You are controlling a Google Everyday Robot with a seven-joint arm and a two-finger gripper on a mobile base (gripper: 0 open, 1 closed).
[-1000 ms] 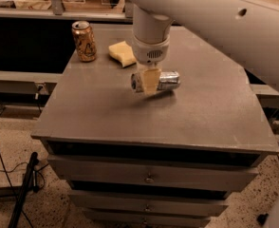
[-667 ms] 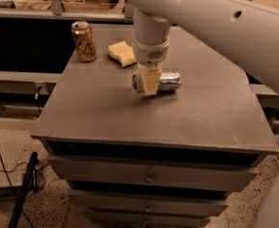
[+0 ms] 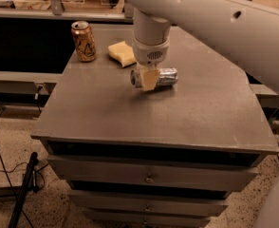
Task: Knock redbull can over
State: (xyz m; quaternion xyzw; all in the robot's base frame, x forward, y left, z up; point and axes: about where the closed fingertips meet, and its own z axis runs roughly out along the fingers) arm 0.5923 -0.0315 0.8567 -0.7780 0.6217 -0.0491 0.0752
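Note:
The redbull can (image 3: 164, 77), slim and silver-blue, lies on its side on the grey table top (image 3: 130, 118), its length running left to right. My gripper (image 3: 147, 80) hangs straight down from the white arm over the can, just left of its middle. One tan finger (image 3: 150, 80) stands in front of the can and hides that part.
A wider gold can (image 3: 83, 41) with dark markings stands upright at the table's back left. A yellow sponge (image 3: 122, 53) lies just right of it, behind my gripper. The table has drawers below its front edge (image 3: 149, 178). A cable and a dark pole (image 3: 21, 194) are on the floor at left.

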